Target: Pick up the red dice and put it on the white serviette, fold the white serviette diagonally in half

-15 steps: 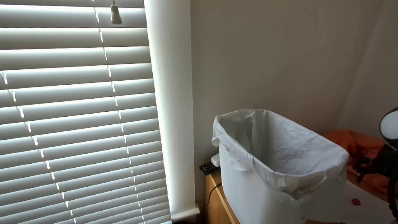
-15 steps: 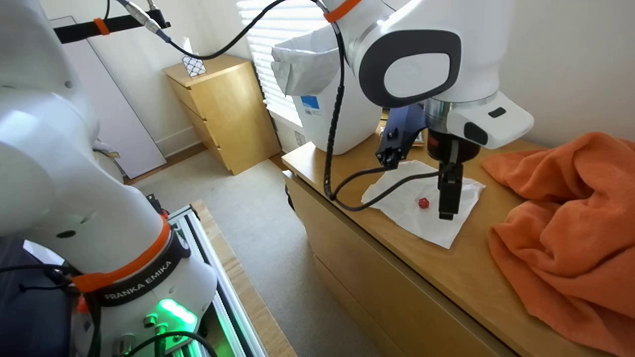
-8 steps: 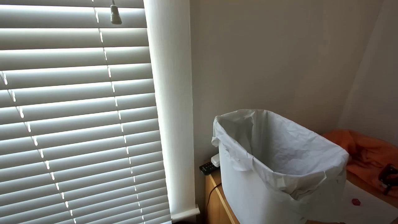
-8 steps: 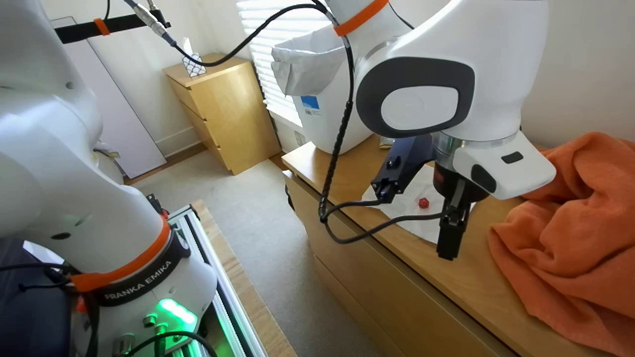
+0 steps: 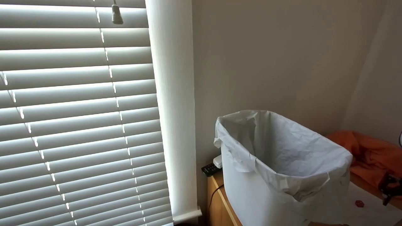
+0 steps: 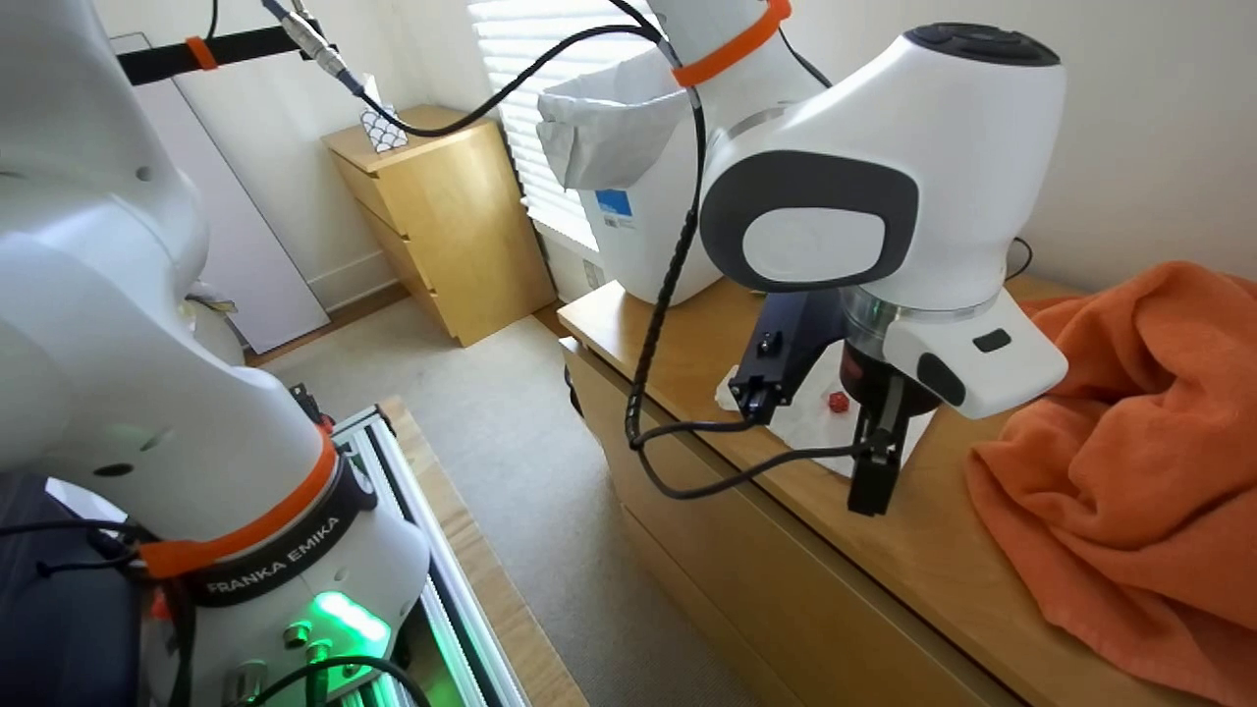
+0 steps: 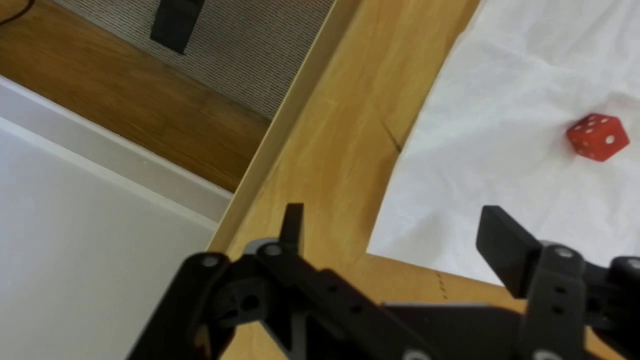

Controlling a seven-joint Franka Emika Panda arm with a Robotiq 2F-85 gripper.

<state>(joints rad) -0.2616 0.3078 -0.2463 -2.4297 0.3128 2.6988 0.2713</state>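
Gripper [image 7: 399,234] held above dresser [image 6: 943,540], fingers [image 7: 293,226] spread wide apart, at nine and three o'clock in wrist view. Serviette [image 7: 480,155] laid flat on dresser, one corner seen between fingers. Die [image 7: 597,137] seated on serviette, placed at two o'clock from gripper in same view. Bin [image 6: 643,250] and orange cloth [image 6: 1129,462] set on dresser, shown in both exterior views.

Napkin [image 7: 510,135] thin matt paper, lightly creased; die [image 7: 597,138] on napkin smooth, looks plastic; dresser top [image 7: 335,165] under napkin smooth satin wood; towel [image 6: 1129,471] 1 side of napkin matt cloth; bin [image 5: 263,188] opp side smooth plastic w/ crinkled plastic liner [image 5: 304,153]
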